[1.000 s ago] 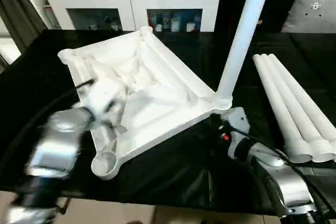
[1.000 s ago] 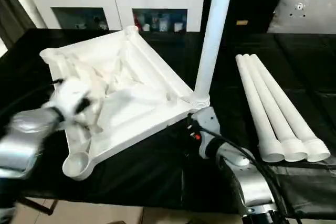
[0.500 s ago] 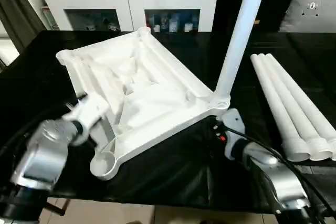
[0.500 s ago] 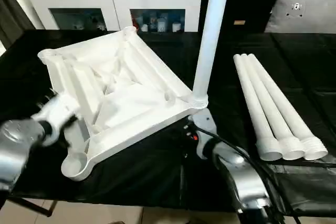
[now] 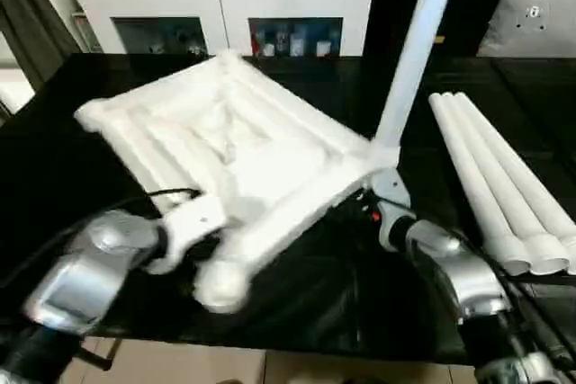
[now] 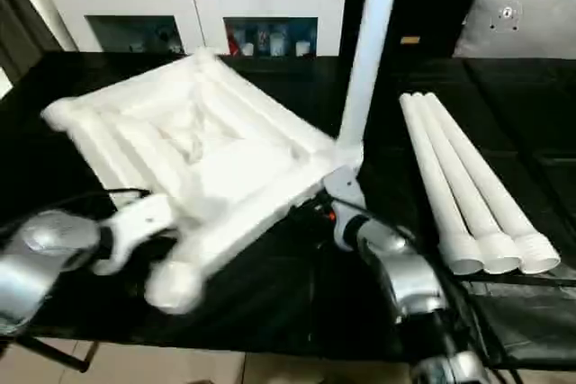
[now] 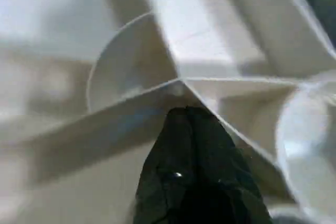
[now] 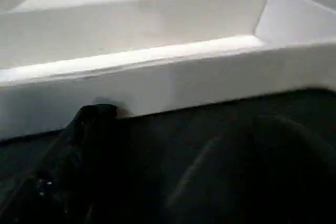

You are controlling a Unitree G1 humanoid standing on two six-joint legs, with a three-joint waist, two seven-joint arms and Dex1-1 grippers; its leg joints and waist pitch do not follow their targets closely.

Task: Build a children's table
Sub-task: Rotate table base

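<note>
White moulded plastic makes up the rectangular ribbed table top [image 5: 234, 155], which lies underside up on the black table surface [image 5: 54, 132], left of centre in the head views. One long tapered white leg [image 5: 414, 51] stands upright in its right corner socket; three more white legs [image 5: 504, 195] lie together at the right. The left gripper [image 7: 191, 145] presses its black fingers against a rib by the near corner socket; the right gripper [image 8: 97, 124] touches the outer rim under the standing leg. The left gripper is closed and the right one is spread. The top looks light, stiff and smooth, likely to slide, so rims and ribs seem the best holds.
</note>
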